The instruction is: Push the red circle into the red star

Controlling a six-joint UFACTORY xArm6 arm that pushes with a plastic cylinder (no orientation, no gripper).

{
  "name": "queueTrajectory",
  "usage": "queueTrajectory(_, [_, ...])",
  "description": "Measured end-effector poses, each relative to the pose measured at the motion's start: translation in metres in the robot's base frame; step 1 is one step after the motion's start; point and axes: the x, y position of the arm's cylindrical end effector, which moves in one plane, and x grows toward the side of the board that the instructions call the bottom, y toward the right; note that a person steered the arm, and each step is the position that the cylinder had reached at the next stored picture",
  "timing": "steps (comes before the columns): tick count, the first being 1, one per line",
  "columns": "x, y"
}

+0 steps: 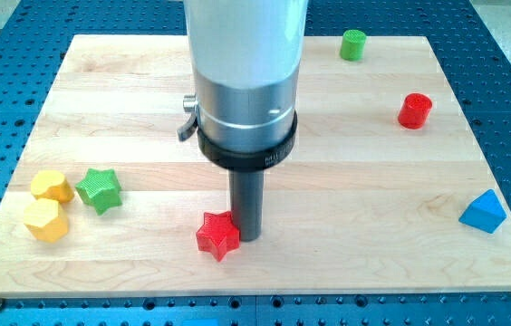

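The red circle (415,110) stands at the view's upper right of the wooden board (346,208). The red star (217,235) lies near the view's bottom, just left of centre. My tip (248,237) rests on the board right against the star's right side. The arm's white and grey body rises above it and hides the board behind. The red circle is far from my tip, up and to the view's right.
A green circle (353,44) stands at the view's top right. A blue triangle (483,212) lies at the right edge. A green star (100,189) and two yellow hexagons (52,186) (45,220) sit at the view's left.
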Motion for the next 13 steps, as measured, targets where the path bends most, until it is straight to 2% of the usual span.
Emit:
queueTrajectory(1, [-0.050, 0.038])
queueTrajectory(2, [-0.093, 0.158])
queueTrajectory(3, [-0.119, 0.282])
queueTrajectory(4, [-0.165, 0.338])
queueTrajectory(5, [-0.199, 0.325])
queueTrajectory(6, [-0.199, 0.256])
queueTrajectory(7, [-0.199, 0.233])
queueTrajectory(8, [-0.206, 0.259])
queueTrajectory(10, [-0.192, 0.052])
queueTrajectory(11, [-0.194, 0.058])
queueTrajectory(13, [-0.210, 0.112])
